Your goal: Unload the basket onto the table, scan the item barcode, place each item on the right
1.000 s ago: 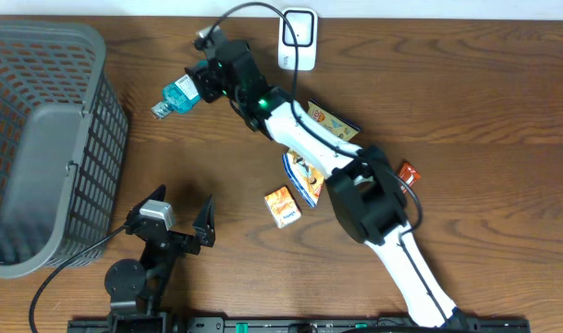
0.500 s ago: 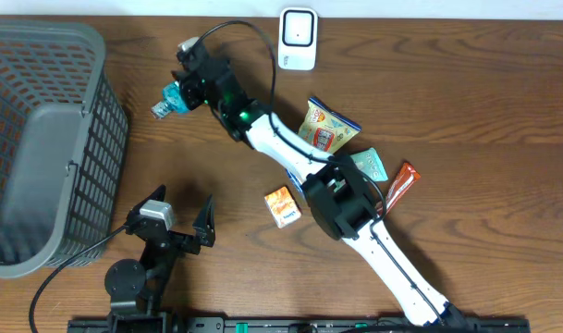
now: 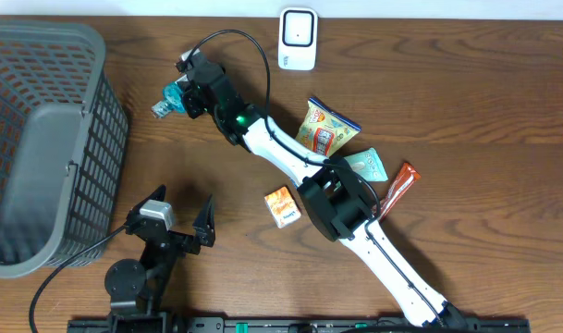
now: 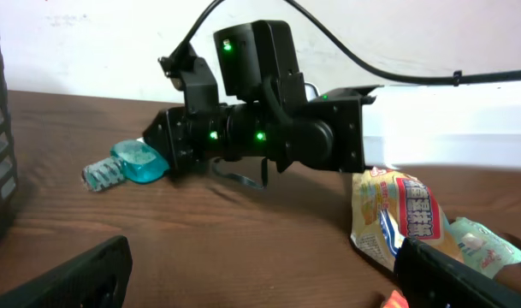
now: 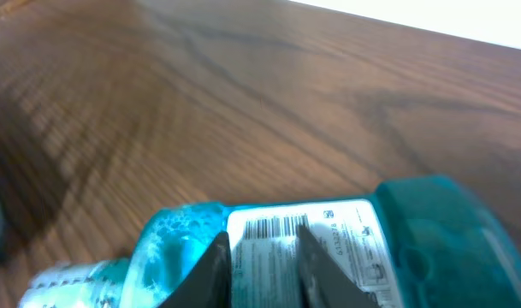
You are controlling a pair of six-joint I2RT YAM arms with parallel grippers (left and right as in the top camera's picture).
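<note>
We see the teal bottle [image 3: 168,97] lying on its side on the wooden table [image 3: 466,111], near the grey basket [image 3: 41,139]. The right gripper [image 3: 190,91] meets its wide end, fingers narrow over the barcode label [image 5: 350,238]; whether they pinch it we cannot tell. The left gripper [image 3: 181,209] gapes wide, well apart.

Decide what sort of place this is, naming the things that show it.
Probably a mock shop checkout: a white scanner, a grey basket and a yellow snack packet among other goods.
</note>
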